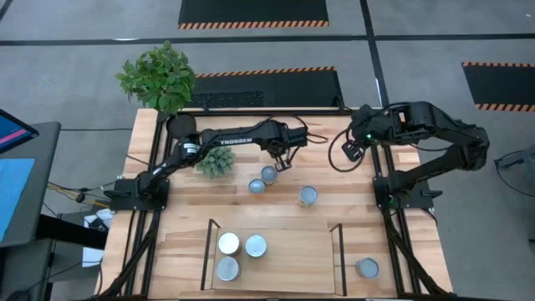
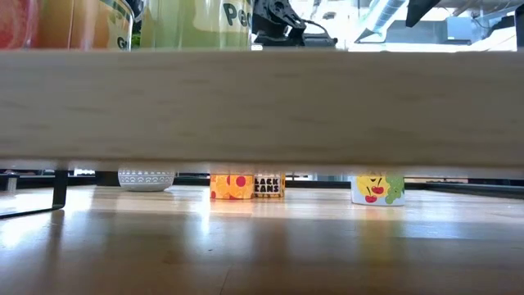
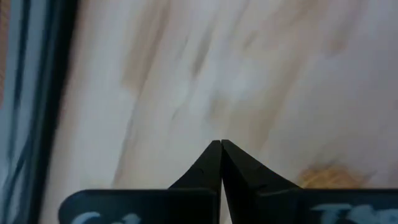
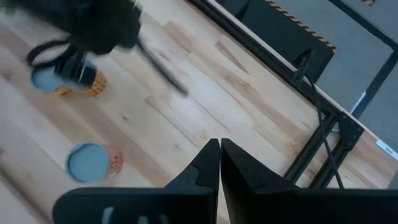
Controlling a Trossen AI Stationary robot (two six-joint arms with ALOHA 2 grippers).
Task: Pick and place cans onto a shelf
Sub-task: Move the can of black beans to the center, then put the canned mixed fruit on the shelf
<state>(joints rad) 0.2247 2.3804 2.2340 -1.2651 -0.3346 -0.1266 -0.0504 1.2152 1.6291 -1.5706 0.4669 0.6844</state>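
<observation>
Three cans stand on the bare tabletop: two close together [image 1: 268, 174] [image 1: 257, 186] and one to their right [image 1: 308, 196]. The light wooden shelf [image 1: 284, 259] at the near middle carries three cans at its left end [image 1: 228, 243] [image 1: 255, 246] [image 1: 227, 268], one of them white-topped. Another can [image 1: 366, 267] stands right of the shelf. My left gripper [image 1: 280, 160] hovers just beyond the pair of cans, shut and empty [image 3: 221, 143]. My right gripper [image 1: 351, 150] hangs over the far right of the table, shut and empty [image 4: 219, 143].
A small green plant [image 1: 216, 160] stands beside my left arm, and a bigger plant [image 1: 159, 77] at the far left corner. In the low view the shelf board [image 2: 262, 102] fills the front, and the table cans [image 2: 232, 185] [image 2: 377, 188] show under it. Dark shelf brackets [image 1: 338, 251] stand upright.
</observation>
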